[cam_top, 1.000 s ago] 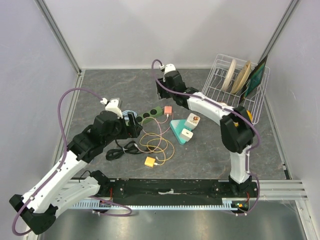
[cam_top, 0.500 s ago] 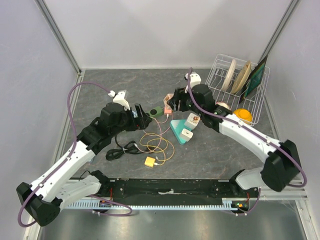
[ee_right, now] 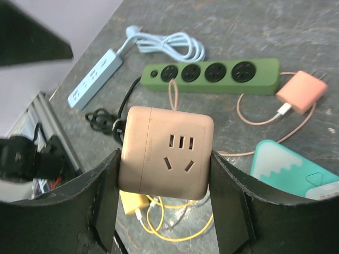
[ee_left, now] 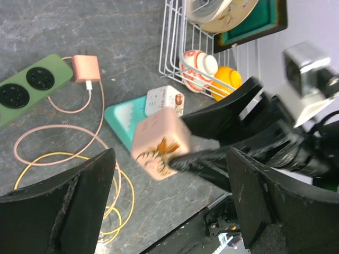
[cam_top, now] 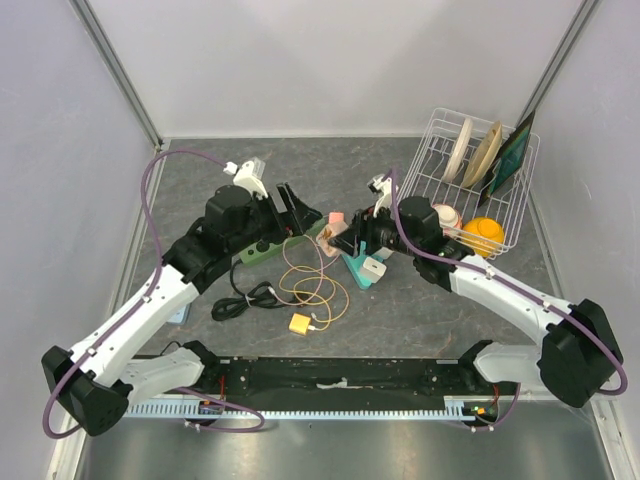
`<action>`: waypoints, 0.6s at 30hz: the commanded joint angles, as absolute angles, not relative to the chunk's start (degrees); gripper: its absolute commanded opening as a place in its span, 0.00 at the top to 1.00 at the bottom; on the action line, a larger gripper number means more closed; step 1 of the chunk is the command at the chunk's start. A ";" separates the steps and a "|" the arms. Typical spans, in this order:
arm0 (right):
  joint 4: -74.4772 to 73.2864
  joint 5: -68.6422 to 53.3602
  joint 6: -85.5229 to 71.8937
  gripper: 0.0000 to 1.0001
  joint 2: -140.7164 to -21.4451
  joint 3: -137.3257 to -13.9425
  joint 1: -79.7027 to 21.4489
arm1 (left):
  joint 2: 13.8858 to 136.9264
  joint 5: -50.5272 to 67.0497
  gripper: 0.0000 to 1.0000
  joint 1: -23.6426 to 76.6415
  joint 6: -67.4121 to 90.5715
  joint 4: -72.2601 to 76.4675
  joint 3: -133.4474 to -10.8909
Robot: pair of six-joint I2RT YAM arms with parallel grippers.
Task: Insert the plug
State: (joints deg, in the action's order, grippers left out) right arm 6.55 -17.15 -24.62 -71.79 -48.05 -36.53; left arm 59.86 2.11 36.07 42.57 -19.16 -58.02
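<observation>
The pink plug (ee_left: 86, 67) is seen lying flat on the desk (cam_top: 200, 170), just beside the right end of the green power strip (ee_right: 212, 75), and it is seated in none of the strip's four round sockets. Its pink cable (ee_left: 37, 138) is looped on the desk in front of the strip. Off the strip's left end a white power strip (ee_right: 95, 79) is laid at an angle, and a bundled black cable (cam_top: 235, 303) is found nearer the arm bases than the strip. The left hand (cam_top: 296, 203) is held in the air above the strip with its fingers spread wide, and nothing is gripped between them. In front of the strip's right half a yellow charger (cam_top: 299, 323) is placed, with thin yellow cable coiled around it. To the right of the strip, a pink socket cube (ee_left: 160, 143) is clamped between the fingers of the right hand (ee_right: 165, 159) and is lifted clear of the desk, its socket face turned toward the wrist camera. Under and just right of that hand a teal block (ee_left: 124, 119) is set, with small white adapters on top. Well to the right of the strip a white wire dish rack (cam_top: 440, 150) is stood, loaded with plates.
</observation>
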 commanded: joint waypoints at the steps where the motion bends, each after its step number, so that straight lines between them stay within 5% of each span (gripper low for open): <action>1: 15.29 -26.98 -18.82 1.00 -67.77 -46.14 -36.56 | 62.04 4.65 0.09 35.95 44.65 -18.98 -62.58; 18: 17.93 -33.66 -14.42 1.00 -67.59 -46.93 -36.48 | 66.88 15.81 0.09 35.95 46.23 -20.74 -60.91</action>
State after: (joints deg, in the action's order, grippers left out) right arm 13.21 -31.51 -16.23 -68.77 -45.39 -36.51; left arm 65.73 11.25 36.07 44.07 -20.95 -60.88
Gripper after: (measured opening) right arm 0.660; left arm 0.916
